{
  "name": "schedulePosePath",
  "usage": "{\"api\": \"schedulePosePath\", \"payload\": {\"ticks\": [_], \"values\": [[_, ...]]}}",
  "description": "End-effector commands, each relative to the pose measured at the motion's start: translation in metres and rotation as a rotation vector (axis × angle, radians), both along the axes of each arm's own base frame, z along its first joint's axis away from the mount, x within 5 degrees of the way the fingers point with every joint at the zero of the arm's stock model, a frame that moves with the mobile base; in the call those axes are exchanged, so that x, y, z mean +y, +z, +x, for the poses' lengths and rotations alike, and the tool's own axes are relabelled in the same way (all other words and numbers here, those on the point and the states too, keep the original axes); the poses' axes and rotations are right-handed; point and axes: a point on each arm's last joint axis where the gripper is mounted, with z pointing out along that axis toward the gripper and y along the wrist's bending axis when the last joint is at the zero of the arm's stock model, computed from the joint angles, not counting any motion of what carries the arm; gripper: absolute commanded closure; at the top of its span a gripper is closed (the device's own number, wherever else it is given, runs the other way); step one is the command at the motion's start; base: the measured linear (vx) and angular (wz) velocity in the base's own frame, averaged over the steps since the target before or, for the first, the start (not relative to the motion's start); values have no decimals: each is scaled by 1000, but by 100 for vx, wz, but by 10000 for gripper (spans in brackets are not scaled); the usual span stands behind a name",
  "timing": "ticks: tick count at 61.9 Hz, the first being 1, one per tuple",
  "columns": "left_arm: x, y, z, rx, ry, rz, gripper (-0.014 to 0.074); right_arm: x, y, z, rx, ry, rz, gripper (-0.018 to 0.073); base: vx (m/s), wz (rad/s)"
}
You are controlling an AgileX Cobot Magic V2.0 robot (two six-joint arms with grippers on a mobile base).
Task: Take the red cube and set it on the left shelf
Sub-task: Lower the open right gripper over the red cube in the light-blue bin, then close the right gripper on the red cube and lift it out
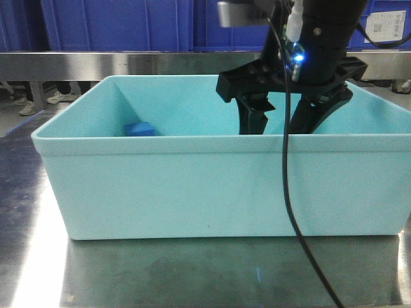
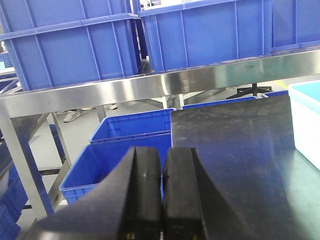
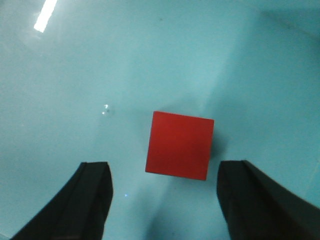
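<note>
The red cube (image 3: 180, 146) is a matte, sharp-edged block lying flat on the smooth, glossy floor of a pale teal plastic bin (image 1: 192, 186). The bin is rectangular with a thick rolled rim and stands on a brushed stainless-steel counter (image 1: 192, 276).

The right gripper (image 1: 276, 122) is black and angular. It reaches down into the right half of the bin from above, with a thin dark cable (image 1: 287, 192) trailing down over the front wall. Its jaws are spread wide. The wrist view shows the cube in the gap between the two dull black fingers (image 3: 92, 195), with bare floor on each side.

A small blue cube (image 1: 140, 129) sits near the bin's left rear corner, well apart from the gripper.

The left gripper (image 2: 163, 165) hangs over the counter's edge, outside the bin, with its jaws pressed together on nothing. Ahead of it runs the left shelf (image 2: 150, 85), a polished steel rail carrying ribbed blue crates (image 2: 75, 50).
</note>
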Motion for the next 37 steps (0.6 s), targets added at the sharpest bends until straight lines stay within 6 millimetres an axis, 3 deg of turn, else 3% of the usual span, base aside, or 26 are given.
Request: {"api": "schedulePosePath", "payload": {"ticks": [1, 37], "values": [[0, 1, 0, -72, -1, -5, 491, 2, 23, 4, -105, 14, 55, 6, 0, 0], [0, 1, 0, -72, -1, -5, 491, 8, 3, 16, -108, 28, 27, 6, 0, 0]]}}
